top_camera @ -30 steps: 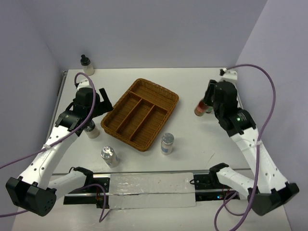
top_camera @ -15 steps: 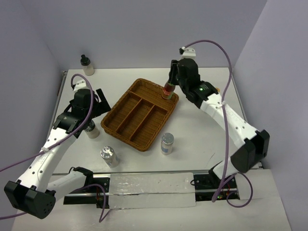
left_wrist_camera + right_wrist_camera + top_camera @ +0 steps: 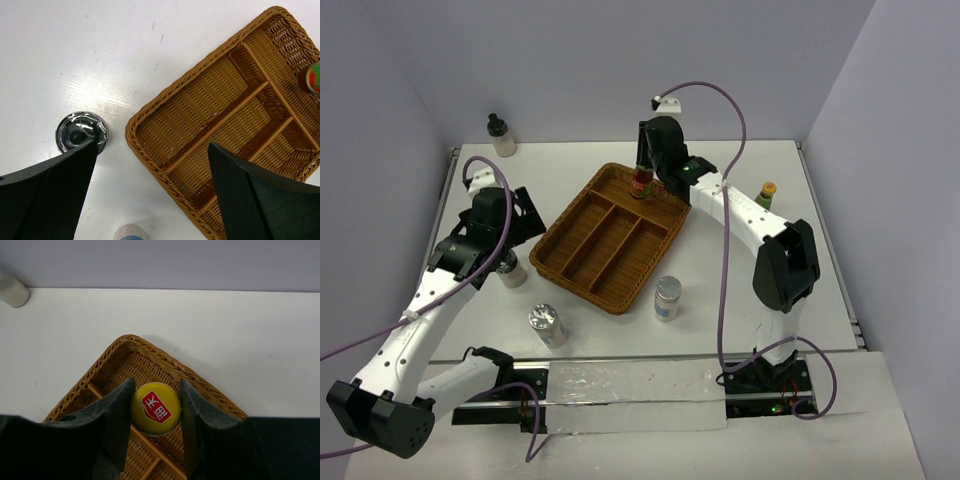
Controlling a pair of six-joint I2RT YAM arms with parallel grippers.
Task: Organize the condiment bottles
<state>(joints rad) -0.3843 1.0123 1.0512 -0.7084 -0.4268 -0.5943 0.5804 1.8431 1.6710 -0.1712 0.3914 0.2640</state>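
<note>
Right gripper (image 3: 645, 172), pinching red bottle (image 3: 155, 409), has swung from 3 to tray's (image 3: 620, 250) 12 o'clock corner: lowering looks next; left gripper (image 3: 152, 155) spread.

The right pincer (image 3: 642, 177) is clamped on a red sauce bottle (image 3: 642, 185), held upright over the far corner of the wicker tray (image 3: 582, 262). A green bottle (image 3: 765, 194) stands well off to its right. The left pincer (image 3: 528, 214) gapes wide just left of the tray, with a cream bottle (image 3: 511, 269) close behind it.

Rough wicker tray (image 3: 200, 70), glossy yellow bottle cap (image 3: 155, 408) (likely plastic), shiny metal shaker lid (image 3: 80, 132), smooth table (image 3: 740, 290)
</note>
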